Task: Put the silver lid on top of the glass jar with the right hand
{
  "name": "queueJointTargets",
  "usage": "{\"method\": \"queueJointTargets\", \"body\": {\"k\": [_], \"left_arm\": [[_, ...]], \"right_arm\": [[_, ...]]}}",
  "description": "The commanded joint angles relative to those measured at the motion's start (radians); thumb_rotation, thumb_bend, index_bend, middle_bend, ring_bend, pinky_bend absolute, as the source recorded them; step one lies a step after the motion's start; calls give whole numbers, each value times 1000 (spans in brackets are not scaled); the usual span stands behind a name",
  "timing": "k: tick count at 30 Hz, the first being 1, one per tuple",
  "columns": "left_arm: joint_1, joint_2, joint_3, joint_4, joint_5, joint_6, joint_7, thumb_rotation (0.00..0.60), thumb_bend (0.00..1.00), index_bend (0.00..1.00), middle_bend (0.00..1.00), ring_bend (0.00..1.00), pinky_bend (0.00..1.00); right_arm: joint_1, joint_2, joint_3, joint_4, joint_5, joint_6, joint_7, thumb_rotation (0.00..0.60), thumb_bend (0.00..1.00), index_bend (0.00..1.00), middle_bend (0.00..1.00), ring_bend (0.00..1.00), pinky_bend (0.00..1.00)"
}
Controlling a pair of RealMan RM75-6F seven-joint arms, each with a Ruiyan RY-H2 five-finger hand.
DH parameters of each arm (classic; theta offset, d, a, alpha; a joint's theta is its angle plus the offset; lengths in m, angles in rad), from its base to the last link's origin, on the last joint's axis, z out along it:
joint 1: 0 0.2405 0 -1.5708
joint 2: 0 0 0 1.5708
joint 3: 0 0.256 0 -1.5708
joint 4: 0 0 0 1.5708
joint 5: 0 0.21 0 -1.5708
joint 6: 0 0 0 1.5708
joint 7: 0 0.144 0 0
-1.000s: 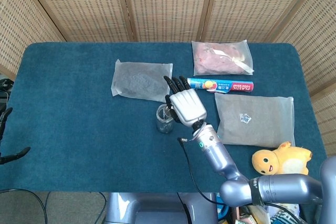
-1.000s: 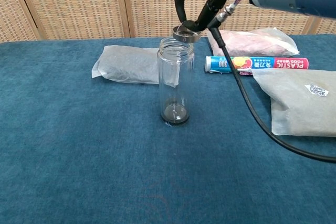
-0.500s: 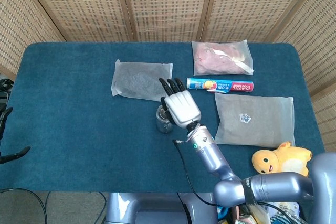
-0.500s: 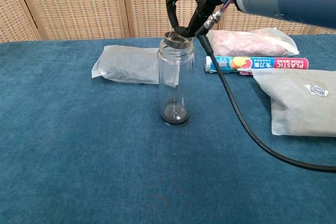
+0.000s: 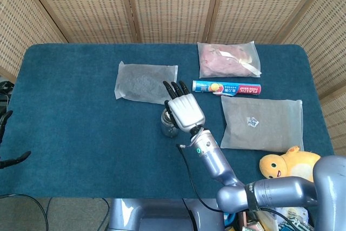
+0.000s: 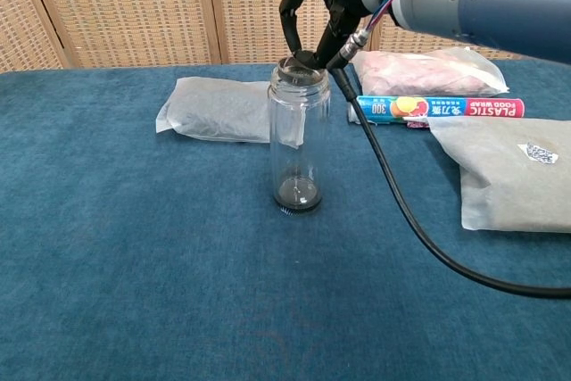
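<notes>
A tall clear glass jar stands upright mid-table; in the head view the jar is partly covered by my right hand. The silver lid sits on the jar's mouth, slightly tilted, pinched by the fingertips of my right hand, which reaches down from above. A black cable trails from the wrist. My left hand shows only as dark fingertips at the far left edge, off the table; whether they hold anything cannot be told.
A white pouch lies behind the jar. A pink-filled bag, a blue plastic-wrap box and a grey pouch lie to the right. A yellow plush toy sits at the front right corner.
My right hand has carried the lid leftward and down, from beside the jar's rim onto its mouth. The jar has not moved.
</notes>
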Motion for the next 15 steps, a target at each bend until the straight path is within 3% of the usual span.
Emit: {"method": "queueJointTargets", "body": {"k": [1, 12, 13, 15], "left_arm": [[0, 0, 0, 0, 0, -1, -1, 600, 0, 0, 0, 0, 0], [-1, 0, 0, 3, 0, -1, -2, 600, 0, 0, 0, 0, 0], [-1, 0, 0, 3, 0, -1, -2, 600, 0, 0, 0, 0, 0], [0, 0, 0, 3, 0, -1, -2, 600, 0, 0, 0, 0, 0]], "right_arm": [[2, -2, 0, 2, 2, 2, -1, 600, 668, 631, 8, 0, 0], [5, -4, -7, 9, 6, 1, -5, 600, 669, 622, 5, 0, 0], [5, -4, -8, 9, 5, 0, -4, 600, 649, 571, 2, 0, 0], [5, -4, -9, 8, 4, -2, -3, 600, 506, 402, 0, 0, 0]]}}
